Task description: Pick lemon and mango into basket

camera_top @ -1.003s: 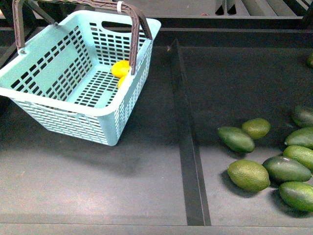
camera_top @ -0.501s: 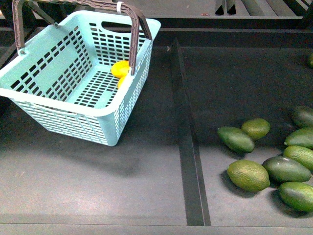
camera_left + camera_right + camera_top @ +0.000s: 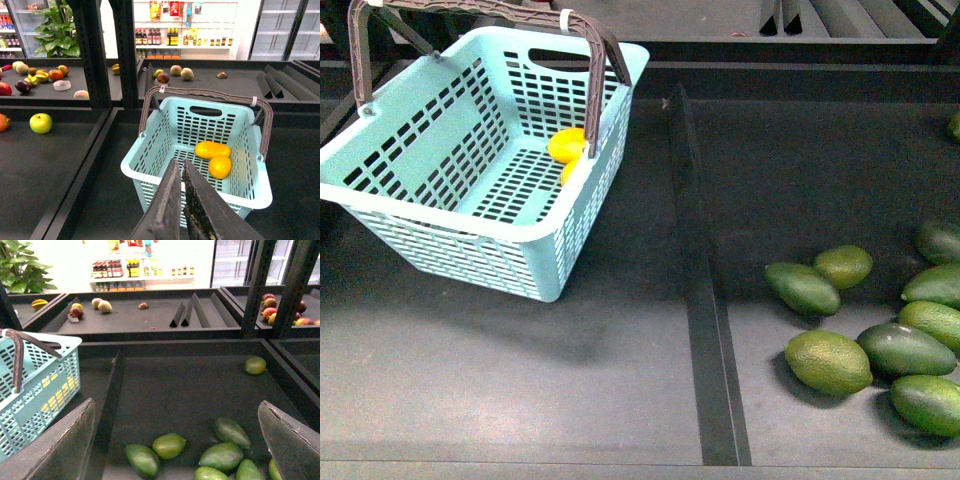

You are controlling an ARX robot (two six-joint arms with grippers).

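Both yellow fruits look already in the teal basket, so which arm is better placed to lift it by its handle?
Left: its shut pincer hangs just before the teal slotted plastic basket; the open right pincer faces green fruits.

Slotted plastic basket [image 3: 420,205], smooth lemon [image 3: 220,166], matt shelf [image 3: 520,370]

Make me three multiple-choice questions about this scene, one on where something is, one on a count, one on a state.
1. Where are the mango and lemon?
A. Inside the basket
B. Among the green fruits
C. On the divider

2. How many yellow fruits lie in the basket?
A. One
B. Two
C. Four

3. How do the two tools stand?
A. Both open
B. Left tool shut, right tool open
C. Left open, right shut

Answers: 1 A, the left wrist view shows both on the basket floor. 2 B, just those two. 3 B, the left fingers meet; the right ones are spread wide, empty.
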